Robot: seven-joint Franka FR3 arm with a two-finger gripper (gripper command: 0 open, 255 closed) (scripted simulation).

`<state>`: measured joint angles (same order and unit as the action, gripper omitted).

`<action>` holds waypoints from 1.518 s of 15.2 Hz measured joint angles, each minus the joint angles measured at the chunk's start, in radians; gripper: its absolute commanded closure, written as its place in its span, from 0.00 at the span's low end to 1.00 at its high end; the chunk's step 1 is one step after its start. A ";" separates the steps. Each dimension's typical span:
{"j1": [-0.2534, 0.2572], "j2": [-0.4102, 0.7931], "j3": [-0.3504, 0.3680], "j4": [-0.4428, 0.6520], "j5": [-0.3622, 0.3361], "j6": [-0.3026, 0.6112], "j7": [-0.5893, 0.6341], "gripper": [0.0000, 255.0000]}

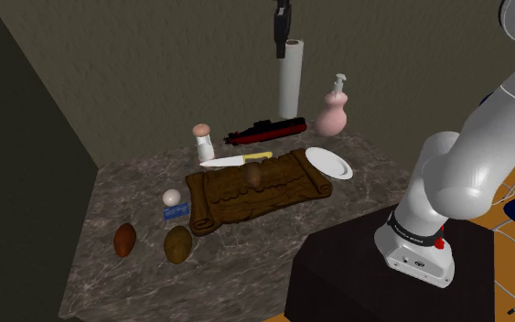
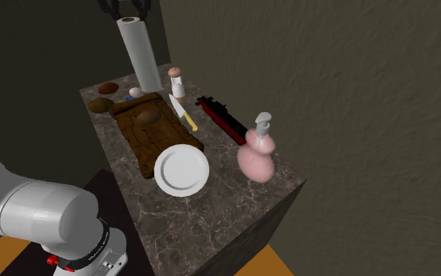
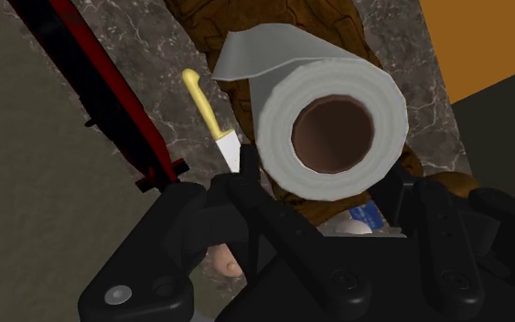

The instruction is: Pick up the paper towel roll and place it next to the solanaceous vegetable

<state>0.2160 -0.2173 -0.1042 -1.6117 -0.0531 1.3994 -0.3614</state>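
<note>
Pincer: black pincer (image 3: 321, 183) at the top of the shoulder view, pointing down; jaws spread just to the roll's width.
Grip: grasping the paper towel roll (image 1: 289, 84). In the wrist view, the fingers (image 3: 237, 187) press on opposite sides of the roll near its upper end.
Paper towel roll: white and upright, hanging directly below the pincer over the cutting board. Its lower end looks clear of the surface. A loose flap of sheet sticks out from one side.
Potato: an olive-brown rounded lump (image 1: 177, 244) that looks like a potato, lying near the table's near edge, toward the shoulder view's left. A reddish-brown lump (image 1: 125, 240) lies just to its left.
Roll to potato: well apart, with the roll above the cutting board (image 1: 283, 187).
Cutting board: brown wood in the middle of the table, with another brown lump (image 1: 257, 174) on it.
Knife: yellow handle (image 1: 237, 161), at the board's far edge.
Far row: a salt shaker (image 1: 203, 142), a long red and black toy (image 1: 264, 131) and a pink soap dispenser (image 1: 333, 110).
Plate: white (image 1: 328, 163), at the board's right end in the shoulder view.
Small things: a white egg (image 1: 171, 196) and a blue packet (image 1: 177, 211), at the board's left end.
</note>
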 measured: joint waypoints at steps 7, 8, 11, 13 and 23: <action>0.068 -0.005 0.113 -0.014 0.024 0.002 0.182 1.00; 0.078 0.001 0.130 -0.002 0.028 -0.005 0.209 1.00; 0.106 0.022 0.177 0.020 0.037 -0.007 0.286 1.00; 0.126 0.028 0.208 0.023 0.042 -0.006 0.337 1.00; 0.235 0.184 0.360 0.204 0.034 -0.039 0.597 1.00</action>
<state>0.4509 -0.0337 0.2556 -1.4076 -0.0195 1.3605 0.2356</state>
